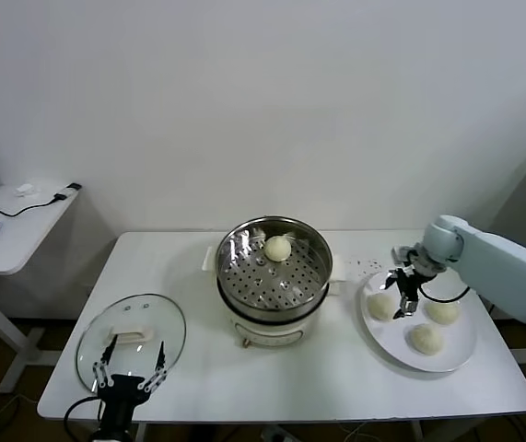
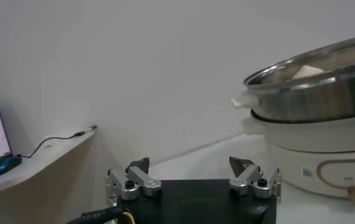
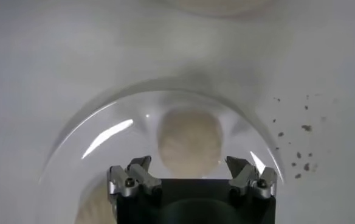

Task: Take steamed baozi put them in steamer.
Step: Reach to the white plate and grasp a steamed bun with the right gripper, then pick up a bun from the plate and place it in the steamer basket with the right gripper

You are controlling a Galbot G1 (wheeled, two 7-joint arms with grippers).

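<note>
While the left gripper (image 1: pixel 133 370) sits parked at the near table edge, well to the near-left of the steamer (image 1: pixel 274 267), fingers spread and empty, tips just at the near rim of the glass lid (image 1: pixel 131 339), the work is all on the right. Near-right of the steamer is the white plate (image 1: pixel 459 356) with three baozi: the nearest one (image 1: pixel 426 339) at the front, another (image 1: pixel 443 311) behind it toward the far-right, and the target baozi (image 1: pixel 381 306) on the plate's steamer-side edge. Right gripper (image 1: pixel 405 296) hangs directly over that target, fingers apart, nothing held; in the right wrist view the bun (image 3: pixel 189 142) sits centred between the two open fingertips (image 3: pixel 138 168), so the bun lies straight below the hand, with the fingers straddling it on either side. Contact not visible, looks like a small gap above the bun. Bun is round, no long axis, so grasp angle hardly matters. Right arm is clearly nearer; left arm is well apart from the plate. Likely step: descend and close on this bun, then carry it toward the steamer. Farther back, inside the steamer's perforated basket, one baozi (image 1: pixel 277 248) already rests against the far wall, so roughly one of four placed. Dark specks (image 1: pixel 366 268) lie on the table between steamer and plate.
</note>
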